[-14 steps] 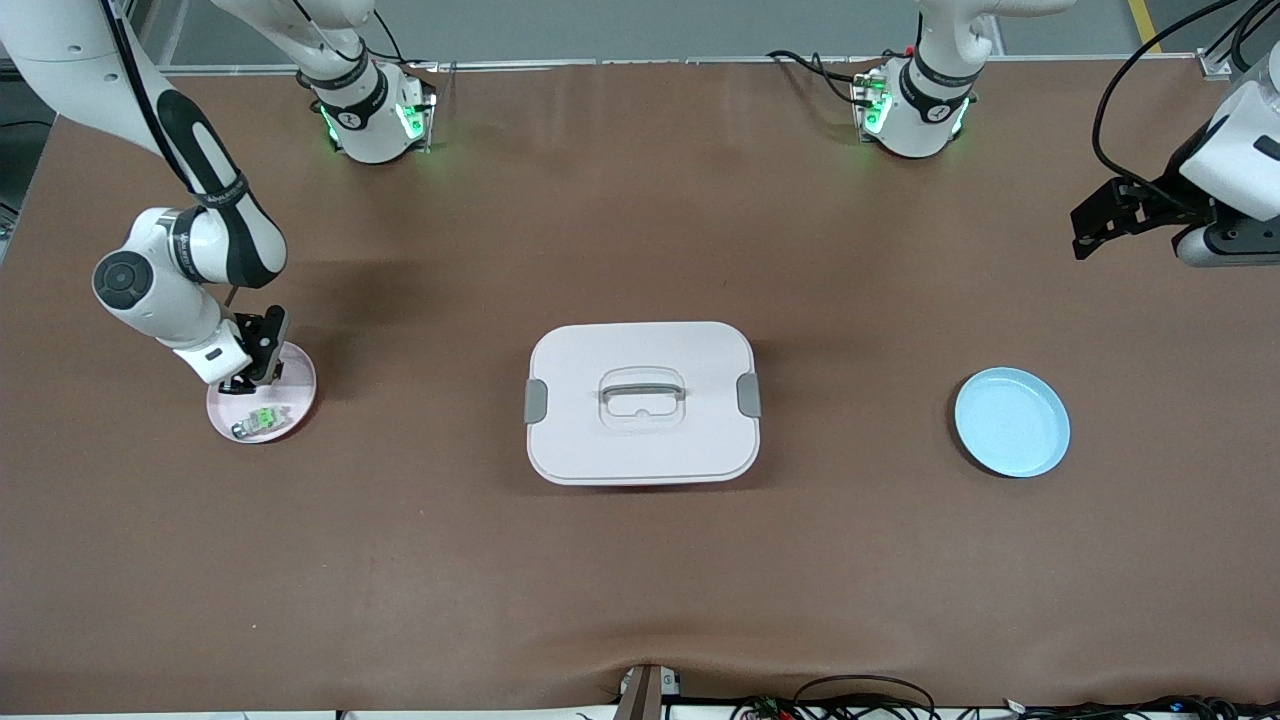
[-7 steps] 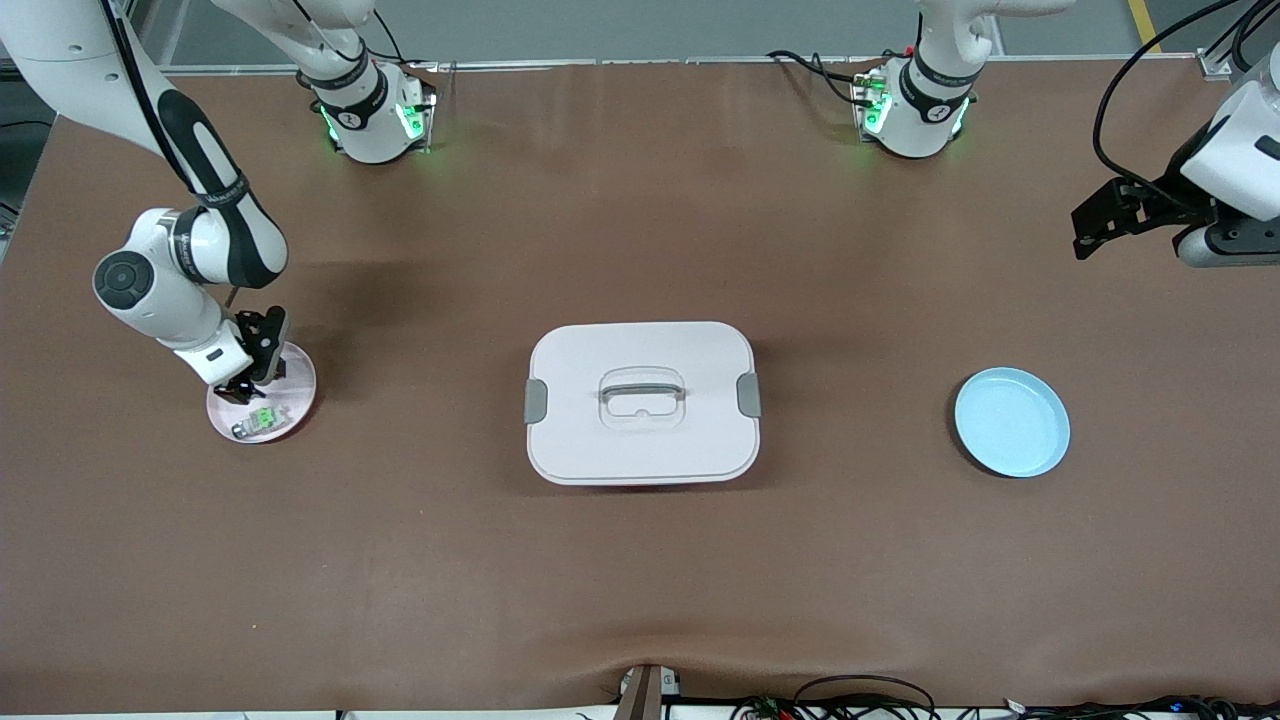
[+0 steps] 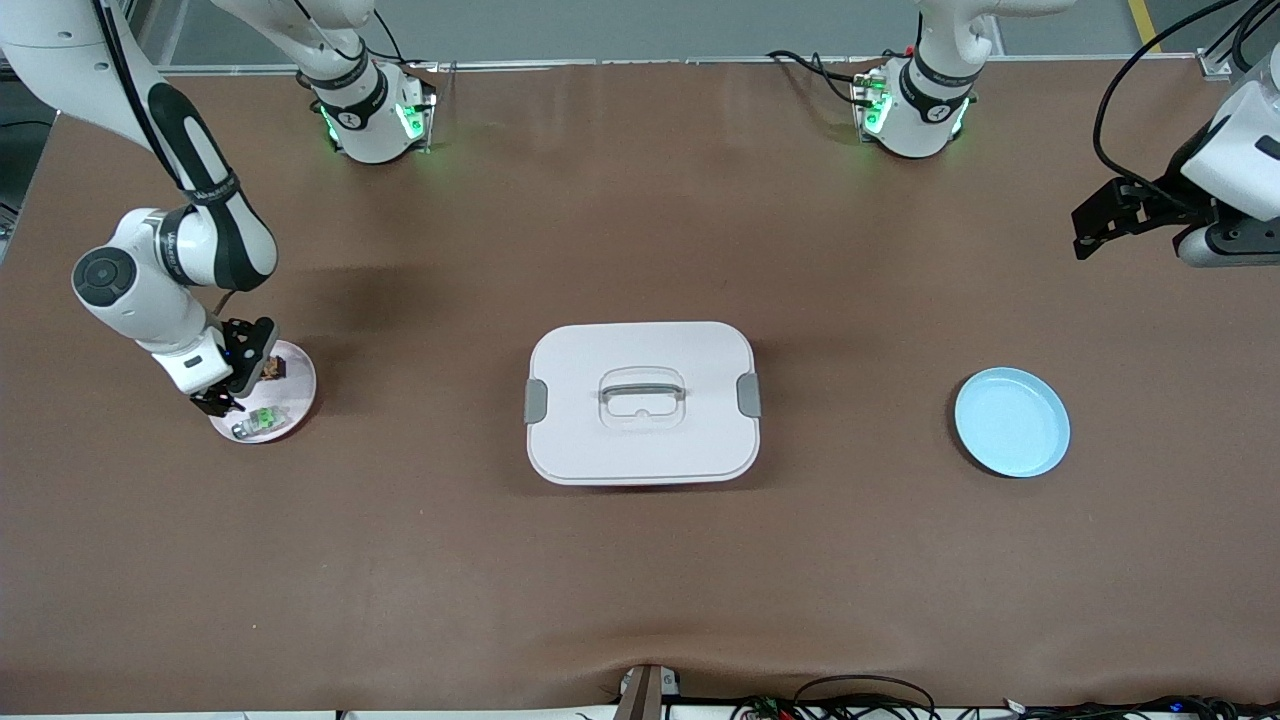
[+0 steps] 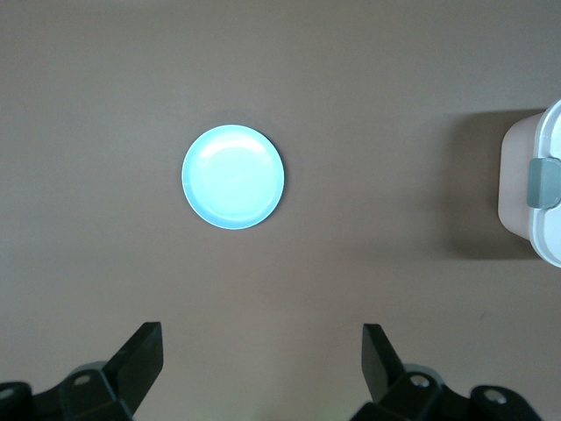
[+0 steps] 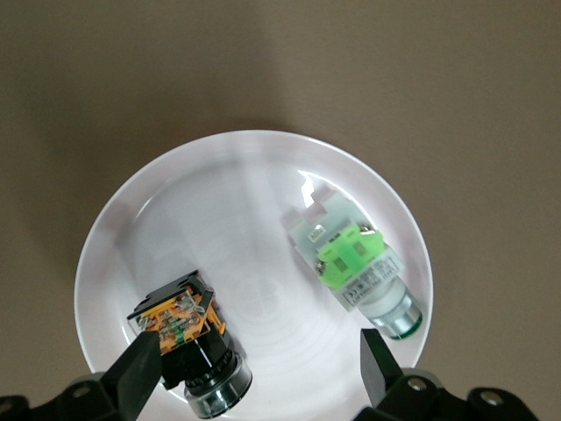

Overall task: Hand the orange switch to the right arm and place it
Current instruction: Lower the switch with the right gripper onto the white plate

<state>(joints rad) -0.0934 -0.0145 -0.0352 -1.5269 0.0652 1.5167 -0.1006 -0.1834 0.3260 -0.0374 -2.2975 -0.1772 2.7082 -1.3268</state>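
My right claw (image 5: 259,373) is hanging spread wide over the pink plate (image 3: 297,385) at the right arm's end of the table (image 3: 640,580), pinching nothing. The orange switch (image 5: 186,329) is lying on that plate, free of my fingers, with one fingertip (image 5: 140,373) just beside it. The green switch (image 5: 355,263) is sharing the plate, apart from it and nearer the front camera. So I'm judging the placing as done: the switch is down and let go.

My left claw (image 4: 263,373) is waiting, spread too and empty, up over the left arm's end of the table, looking down on the blue plate (image 4: 233,176) and a corner of the white box (image 4: 536,195).

Next, I'm thinking, the right claw needs to be lifting straight up, clear of both switches, without nudging the orange one off the plate.
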